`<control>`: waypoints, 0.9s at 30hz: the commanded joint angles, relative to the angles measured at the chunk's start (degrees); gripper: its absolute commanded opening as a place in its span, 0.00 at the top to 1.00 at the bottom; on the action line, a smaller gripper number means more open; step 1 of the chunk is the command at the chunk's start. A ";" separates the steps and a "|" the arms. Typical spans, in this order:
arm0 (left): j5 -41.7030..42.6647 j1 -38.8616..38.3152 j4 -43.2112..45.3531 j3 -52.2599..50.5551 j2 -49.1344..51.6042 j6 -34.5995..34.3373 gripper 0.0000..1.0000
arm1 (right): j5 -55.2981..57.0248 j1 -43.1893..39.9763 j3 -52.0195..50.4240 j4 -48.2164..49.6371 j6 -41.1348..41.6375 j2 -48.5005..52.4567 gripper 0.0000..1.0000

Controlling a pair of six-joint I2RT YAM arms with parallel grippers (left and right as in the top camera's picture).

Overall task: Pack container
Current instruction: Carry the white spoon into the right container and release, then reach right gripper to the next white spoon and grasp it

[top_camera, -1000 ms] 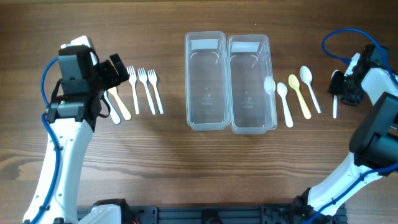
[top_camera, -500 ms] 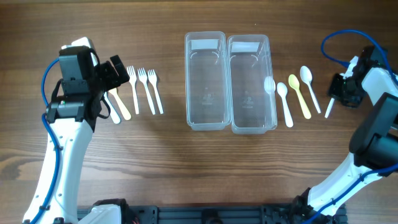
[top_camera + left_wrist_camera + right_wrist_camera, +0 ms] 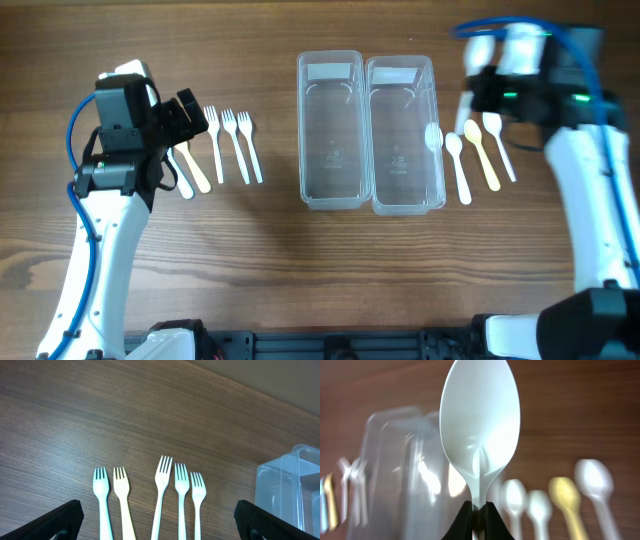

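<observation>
Two clear plastic containers stand side by side mid-table, the left one (image 3: 330,130) and the right one (image 3: 405,135). Several forks (image 3: 232,145) lie in a row to their left and also show in the left wrist view (image 3: 162,490). My left gripper (image 3: 190,112) is open and empty above the forks' handles (image 3: 160,527). Loose spoons, white ones and a yellow one (image 3: 482,152), lie right of the containers. My right gripper (image 3: 480,92), motion-blurred, hovers over them. It is shut (image 3: 479,516) on the handle of a white spoon (image 3: 479,425), held bowl up.
One white spoon (image 3: 433,135) lies at the right container's right wall. The containers look blurred in the right wrist view (image 3: 395,470). Bare wooden table (image 3: 320,280) stretches in front of everything.
My right arm has swung from the far right edge leftward to above the row of spoons, carrying the white spoon. The left arm has not moved.
</observation>
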 commanded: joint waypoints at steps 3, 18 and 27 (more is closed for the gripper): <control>0.66 0.31 -0.04 1.11 0.22 0.68 0.00 | 9.84 9.11 0.15 1.36 4.15 11.41 0.96; 0.66 0.31 -0.09 1.11 0.24 0.68 0.00 | 27.74 10.69 2.84 0.76 -6.75 4.37 0.26; 0.66 0.31 -0.52 1.09 0.61 0.70 0.00 | 21.24 -12.13 0.24 -0.26 -12.61 12.55 0.07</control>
